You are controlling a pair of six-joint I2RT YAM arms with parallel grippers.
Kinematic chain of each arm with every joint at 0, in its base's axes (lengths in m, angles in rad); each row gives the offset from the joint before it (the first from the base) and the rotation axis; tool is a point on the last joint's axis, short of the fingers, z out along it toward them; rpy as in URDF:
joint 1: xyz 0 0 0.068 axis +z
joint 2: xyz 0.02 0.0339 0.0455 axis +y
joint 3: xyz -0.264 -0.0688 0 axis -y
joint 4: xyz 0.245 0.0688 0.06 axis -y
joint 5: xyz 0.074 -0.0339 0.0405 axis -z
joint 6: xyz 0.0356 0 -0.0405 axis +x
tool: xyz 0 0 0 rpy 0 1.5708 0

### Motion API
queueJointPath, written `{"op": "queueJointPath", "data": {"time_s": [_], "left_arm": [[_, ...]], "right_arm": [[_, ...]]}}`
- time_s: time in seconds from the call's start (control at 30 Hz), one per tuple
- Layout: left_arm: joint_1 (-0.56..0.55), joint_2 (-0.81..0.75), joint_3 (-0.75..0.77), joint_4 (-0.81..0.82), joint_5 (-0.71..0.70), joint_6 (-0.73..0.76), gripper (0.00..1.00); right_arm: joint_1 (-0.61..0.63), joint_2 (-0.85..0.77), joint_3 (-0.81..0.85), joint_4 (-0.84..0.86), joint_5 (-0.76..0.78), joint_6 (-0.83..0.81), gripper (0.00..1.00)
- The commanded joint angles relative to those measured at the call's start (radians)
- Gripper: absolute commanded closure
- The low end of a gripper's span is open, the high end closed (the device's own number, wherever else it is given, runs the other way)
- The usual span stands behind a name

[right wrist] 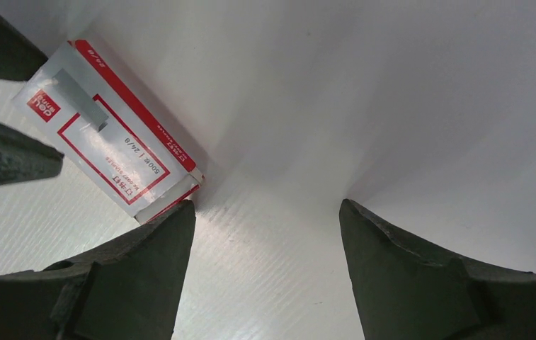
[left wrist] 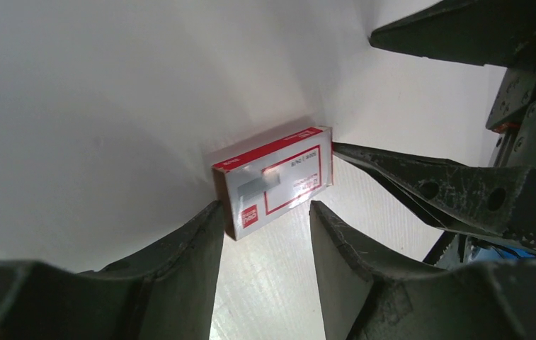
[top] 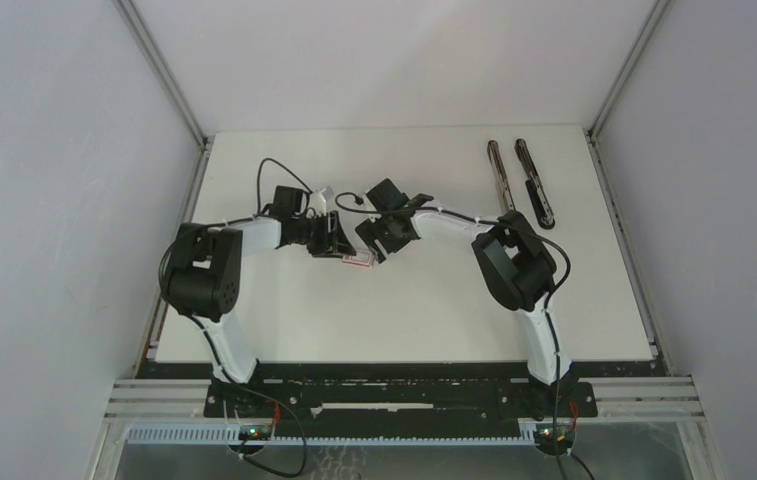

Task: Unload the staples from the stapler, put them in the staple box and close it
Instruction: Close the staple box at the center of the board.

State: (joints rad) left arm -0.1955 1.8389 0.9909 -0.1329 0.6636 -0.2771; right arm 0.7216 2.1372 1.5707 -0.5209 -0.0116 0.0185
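The stapler lies at the back right of the table as two long dark parts side by side, far from both grippers. No loose staples show. Both grippers meet mid-table at a small red-and-white box. My left gripper is open; in its wrist view the box lies just beyond its fingertips. My right gripper is open too, one of its fingers against the box's end. The box face bears a grey strip shape; I cannot tell if it is print.
The white table is walled by grey panels on the left, back and right. The right arm's finger reaches into the left wrist view, its tip at the box's far end.
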Motion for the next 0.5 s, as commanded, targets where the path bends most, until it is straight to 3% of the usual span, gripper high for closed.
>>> {"op": "queueJointPath", "data": {"time_s": [0.0, 0.47], "left_arm": [[-0.021, 0.019, -0.009, 0.015, 0.042, 0.005, 0.47], [-0.037, 0.028, -0.005, 0.014, 0.052, -0.001, 0.47]], "right_arm": [[0.01, 0.048, 0.023, -0.023, 0.007, 0.027, 0.25], [0.021, 0.059, 0.046, -0.014, -0.007, 0.043, 0.25]]}}
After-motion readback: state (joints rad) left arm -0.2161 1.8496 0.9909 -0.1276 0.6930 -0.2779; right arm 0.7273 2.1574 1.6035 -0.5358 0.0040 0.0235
